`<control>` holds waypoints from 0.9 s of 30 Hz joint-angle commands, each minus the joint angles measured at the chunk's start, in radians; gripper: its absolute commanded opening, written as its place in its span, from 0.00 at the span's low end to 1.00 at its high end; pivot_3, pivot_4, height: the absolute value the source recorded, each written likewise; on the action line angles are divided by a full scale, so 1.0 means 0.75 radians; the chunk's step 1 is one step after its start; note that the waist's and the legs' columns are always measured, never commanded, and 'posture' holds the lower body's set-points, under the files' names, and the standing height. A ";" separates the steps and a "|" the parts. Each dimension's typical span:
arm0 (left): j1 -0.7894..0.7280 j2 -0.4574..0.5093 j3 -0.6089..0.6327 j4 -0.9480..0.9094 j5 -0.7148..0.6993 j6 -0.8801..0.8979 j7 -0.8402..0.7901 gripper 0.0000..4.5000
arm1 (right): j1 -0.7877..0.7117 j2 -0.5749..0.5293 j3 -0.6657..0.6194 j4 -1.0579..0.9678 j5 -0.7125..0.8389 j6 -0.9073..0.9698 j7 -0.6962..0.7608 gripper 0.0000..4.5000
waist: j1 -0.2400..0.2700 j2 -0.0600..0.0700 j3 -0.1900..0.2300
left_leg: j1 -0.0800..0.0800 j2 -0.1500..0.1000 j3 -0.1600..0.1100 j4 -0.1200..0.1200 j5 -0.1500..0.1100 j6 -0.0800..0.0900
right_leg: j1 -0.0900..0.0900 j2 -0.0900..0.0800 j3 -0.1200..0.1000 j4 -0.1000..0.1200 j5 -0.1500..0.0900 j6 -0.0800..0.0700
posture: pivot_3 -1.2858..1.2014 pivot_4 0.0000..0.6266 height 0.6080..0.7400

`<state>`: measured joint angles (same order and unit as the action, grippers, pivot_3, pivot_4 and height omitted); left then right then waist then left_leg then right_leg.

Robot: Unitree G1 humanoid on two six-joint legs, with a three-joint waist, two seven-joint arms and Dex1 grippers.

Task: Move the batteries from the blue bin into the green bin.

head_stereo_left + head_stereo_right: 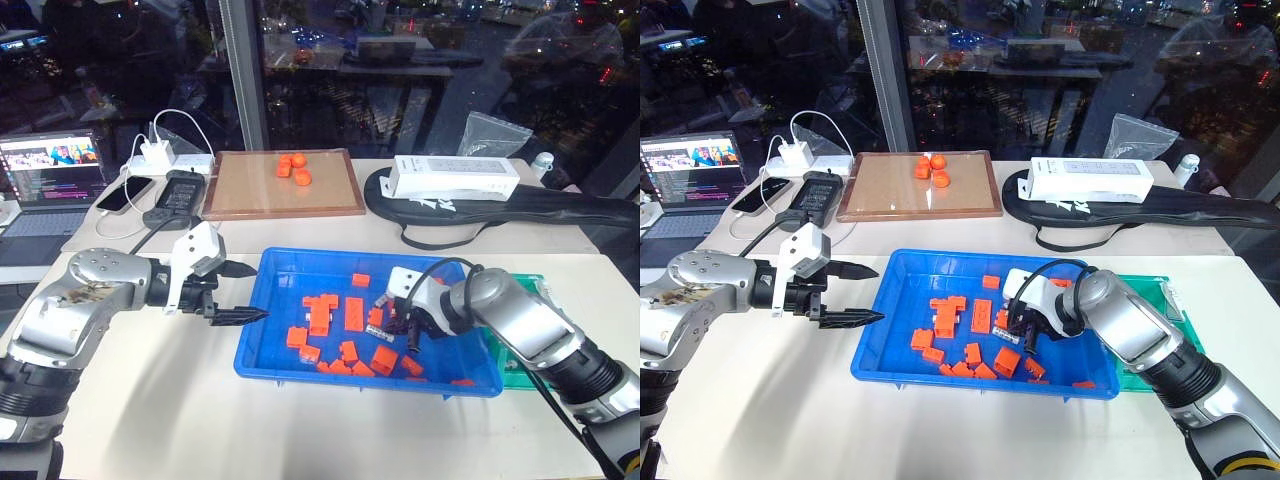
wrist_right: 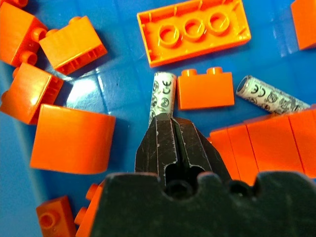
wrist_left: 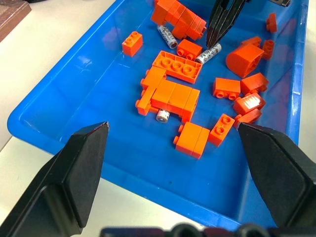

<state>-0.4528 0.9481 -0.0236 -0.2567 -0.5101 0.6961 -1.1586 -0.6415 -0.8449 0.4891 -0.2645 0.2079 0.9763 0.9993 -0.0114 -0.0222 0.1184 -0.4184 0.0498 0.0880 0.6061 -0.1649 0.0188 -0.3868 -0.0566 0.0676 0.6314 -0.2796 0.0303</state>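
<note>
Three batteries lie among orange bricks point(image 3: 176, 67) in the blue bin point(image 1: 262, 345); the right gripper point(image 2: 170, 123) points its shut fingertips at one battery's point(image 2: 163, 96) end, left gripper point(image 1: 240, 293) hovering wide.

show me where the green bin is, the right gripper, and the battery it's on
green bin point(image 1: 1145, 290), right eye view, rim.
right gripper point(image 2: 174, 129), right wrist view, shut fingertips.
battery point(image 2: 163, 94), right wrist view, printed side.
</note>
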 commanded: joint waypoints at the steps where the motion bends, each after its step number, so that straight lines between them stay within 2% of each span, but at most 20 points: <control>1: -0.027 0.008 0.016 -0.004 0.004 -0.023 -0.009 1.00 | -0.006 0.004 -0.042 -0.041 0.008 0.008 0.003 0.18 | -0.001 0.000 0.000 | 0.000 0.000 0.000 0.000 0.000 0.000 | 0.000 0.000 0.000 0.000 0.000 0.000 | 0.52 0.24 1.00; 7: -0.021 0.015 0.018 0.005 0.005 -0.021 -0.020 1.00 | 0.007 0.020 -0.022 -0.051 -0.015 0.056 -0.052 0.63 | -0.001 0.000 0.000 | 0.000 0.000 0.000 0.000 0.000 0.000 | -0.001 0.000 0.000 0.000 0.000 0.000 | 0.52 0.24 1.00; 12: -0.017 0.019 0.021 0.013 0.010 -0.022 -0.024 1.00 | 0.048 0.029 0.042 -0.042 -0.045 0.070 -0.082 0.63 | 0.003 0.000 0.000 | -0.001 0.000 0.001 0.000 0.000 0.000 | -0.001 0.000 0.000 0.000 0.000 0.000 | 0.52 0.24 1.00; 15: -0.023 0.017 0.024 0.018 0.008 -0.025 -0.026 1.00 | 0.059 0.044 0.040 -0.028 -0.064 0.062 -0.111 0.48 | -0.001 0.000 0.000 | 0.000 0.000 0.000 0.000 0.000 0.000 | 0.000 0.000 0.000 0.000 0.000 0.000 | 0.52 0.24 1.00; 20: -0.029 -0.006 0.045 0.022 -0.025 -0.042 -0.039 1.00 | 0.044 0.014 -0.010 -0.067 -0.043 0.057 -0.083 0.10 | -0.001 0.000 0.000 | 0.000 0.000 0.000 0.000 0.000 0.000 | 0.000 0.000 0.000 0.000 0.000 0.000 | 0.52 0.24 1.00; 21: -0.035 -0.015 0.053 0.024 -0.042 -0.038 -0.042 1.00 | 0.035 0.000 -0.031 -0.079 -0.033 0.061 -0.073 0.05 | 0.001 0.000 0.000 | 0.000 0.000 0.000 0.000 0.000 0.000 | 0.000 0.000 0.000 0.000 0.000 0.000 | 0.52 0.24 1.00; 24: -0.059 -0.040 0.064 0.027 -0.075 -0.032 -0.049 1.00 | 0.028 -0.039 -0.132 -0.124 0.030 0.071 -0.033 0.05 | 0.005 0.000 0.000 | -0.001 0.000 0.000 0.001 0.000 0.000 | -0.001 0.000 0.000 0.000 0.000 0.000 | 0.52 0.24 1.00; 27: -0.093 -0.068 0.063 0.048 -0.097 -0.034 -0.054 1.00 | 0.057 -0.148 -0.271 -0.151 0.109 0.071 0.045 0.05 | 0.009 0.000 0.000 | -0.003 0.000 0.000 0.001 0.000 0.000 | -0.001 0.000 0.000 0.000 0.000 0.000 | 0.52 0.24 1.00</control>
<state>-0.4910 0.9005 -0.0125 -0.2211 -0.5555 0.6804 -1.1913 -0.6040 -0.9004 0.3947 -0.3432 0.2438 1.0283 0.9921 -0.0047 -0.0222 0.1185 -0.4204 0.0494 0.0881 0.6068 -0.1649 0.0189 -0.3877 -0.0566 0.0674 0.6311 -0.2798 0.0304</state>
